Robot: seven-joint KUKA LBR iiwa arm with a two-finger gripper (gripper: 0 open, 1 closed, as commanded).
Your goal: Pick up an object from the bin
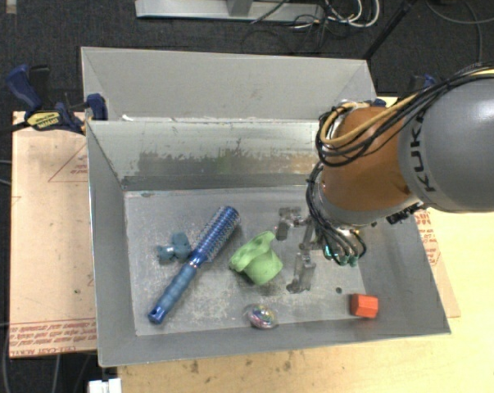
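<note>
My gripper hangs low over the bin floor right of centre, its two metal fingers spread apart with nothing between them. A crumpled green soft thing lies just left of the fingers, close to them but apart. A small shiny marble-like ball rests near the front wall, below the green thing. An orange block sits at the front right, well clear of the fingers.
A blue hairbrush lies slanted across the left half of the bin. Next to its handle sits a small blue-grey piece. The arm with its orange cover and cables reaches in over the right wall.
</note>
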